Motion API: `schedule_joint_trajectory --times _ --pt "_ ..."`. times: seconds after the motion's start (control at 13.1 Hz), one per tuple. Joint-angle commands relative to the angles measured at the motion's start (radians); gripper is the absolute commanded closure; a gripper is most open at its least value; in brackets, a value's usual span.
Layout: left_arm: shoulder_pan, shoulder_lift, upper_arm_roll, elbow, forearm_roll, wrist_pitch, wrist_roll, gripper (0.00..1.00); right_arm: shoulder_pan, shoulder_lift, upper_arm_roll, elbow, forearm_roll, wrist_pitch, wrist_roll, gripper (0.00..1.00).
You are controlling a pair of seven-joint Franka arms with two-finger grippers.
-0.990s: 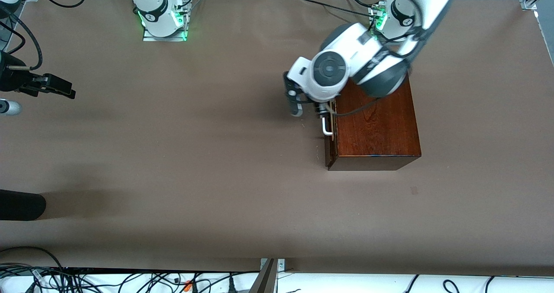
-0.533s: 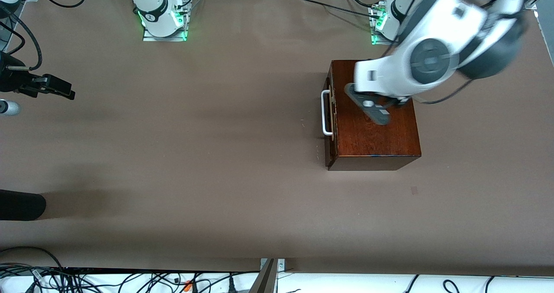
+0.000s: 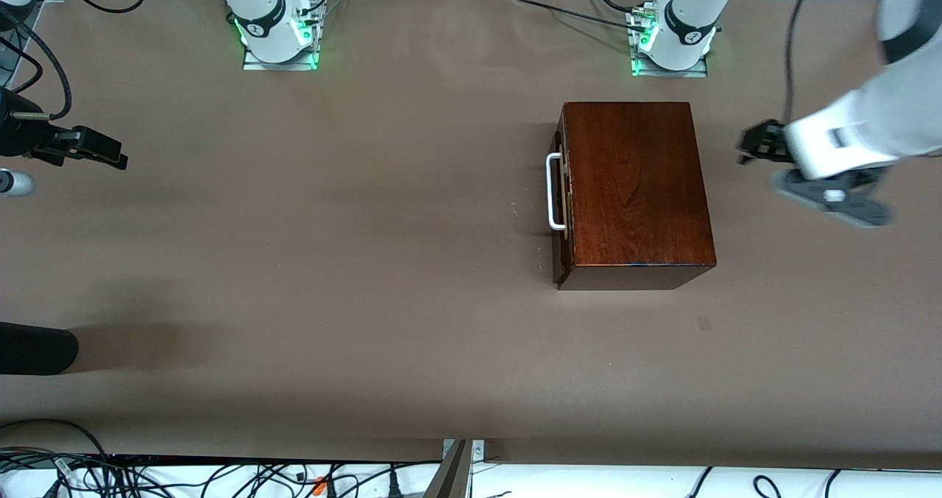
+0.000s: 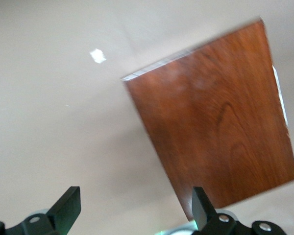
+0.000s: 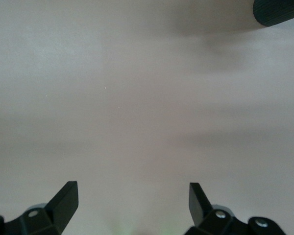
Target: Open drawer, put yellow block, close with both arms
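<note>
1. The drawer [image 3: 561, 204] is sitting flush in the box [image 3: 633, 189], handle [image 3: 553, 192] facing the right arm's end of the table.
2. The left gripper [image 3: 751, 148] is hanging empty over bare table just beside the box, on the side away from the handle; in its wrist view the fingers [image 4: 68, 205] are standing wide apart with the box top showing between and past them.
3. The right gripper [image 3: 103, 152] is waiting over bare table at its own end, well apart from the box, fingers [image 5: 66, 198] spread and holding nothing.
4. No yellow block is showing anywhere; I'm guessing it is lying inside the drawer, though I cannot see in.
5. To my eye the job is looking finished: drawer shut, both grippers clear, nothing left but parking the arms.
</note>
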Motion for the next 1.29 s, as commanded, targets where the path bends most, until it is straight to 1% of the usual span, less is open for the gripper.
schedule_joint_trajectory --times 0.0,0.15,0.3,0.46,0.69,0.91,1.07,1.22 --pt "-0.079 -0.168 0.148 -0.200 -0.055 0.112 -0.024 0.00 -0.004 -0.012 0.004 0.000 0.002 0.001 -0.014 0.00" --pt "-0.082 -0.234 0.158 -0.260 -0.044 0.140 -0.123 0.00 -0.004 -0.012 0.004 0.000 0.002 0.002 -0.014 0.00" --pt "-0.082 -0.263 0.158 -0.274 -0.004 0.141 -0.229 0.00 -0.002 -0.012 0.004 0.000 0.001 0.002 -0.014 0.00" --pt "-0.079 -0.257 0.176 -0.282 -0.004 0.147 -0.242 0.00 -0.004 -0.012 0.004 0.000 0.001 0.002 -0.014 0.00" --pt "-0.081 -0.263 0.179 -0.296 -0.006 0.155 -0.251 0.00 -0.004 -0.012 0.004 0.000 0.001 0.004 -0.014 0.00" --pt "-0.079 -0.260 0.164 -0.285 -0.003 0.143 -0.295 0.00 -0.002 -0.012 0.004 0.000 0.001 0.002 -0.014 0.00" --pt "-0.079 -0.259 0.141 -0.281 -0.003 0.144 -0.344 0.00 -0.002 -0.012 0.004 0.000 0.001 0.002 -0.014 0.00" --pt "-0.076 -0.256 0.142 -0.278 -0.004 0.148 -0.340 0.00 -0.002 -0.012 0.004 -0.001 0.001 0.002 -0.014 0.00"
